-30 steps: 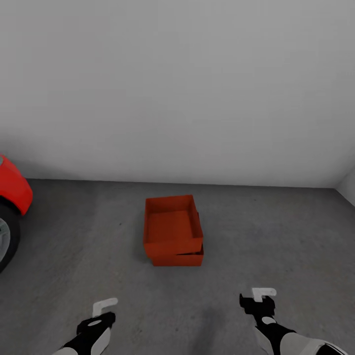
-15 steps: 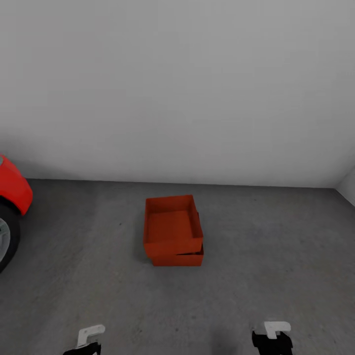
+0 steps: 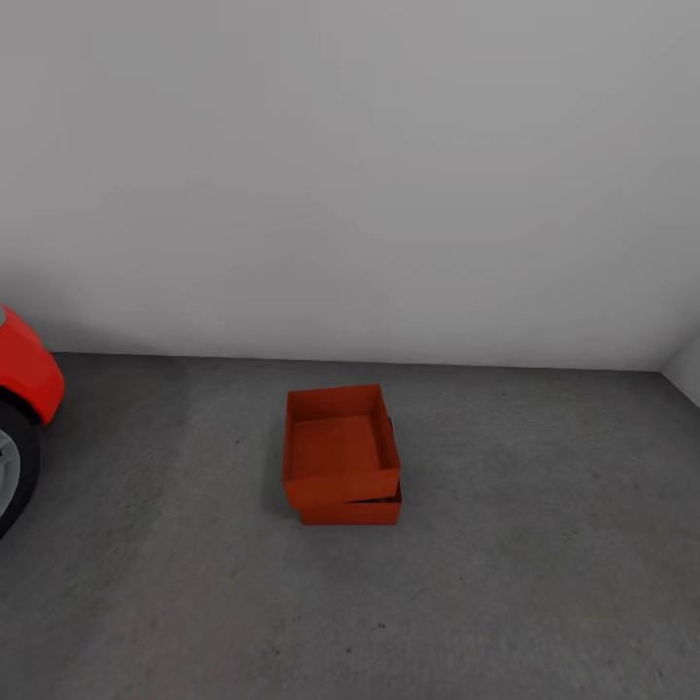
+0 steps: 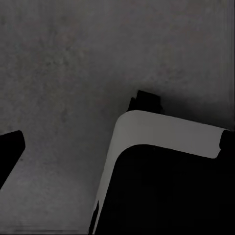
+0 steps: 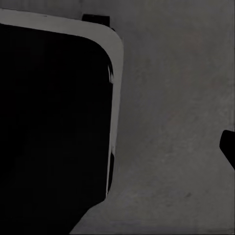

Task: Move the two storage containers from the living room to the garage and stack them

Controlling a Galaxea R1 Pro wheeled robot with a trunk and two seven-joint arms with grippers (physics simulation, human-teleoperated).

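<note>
Already one container (image 3: 339, 443) sits skewed atop the other (image 3: 352, 509) on the floor (image 3: 535, 544) straight ahead, while I cannot tell either gripper's state.

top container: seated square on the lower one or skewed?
Skewed. The top container sits on the bottom container on the floor, overhanging at its near-left corner; the lower one sticks out at the right.
</note>
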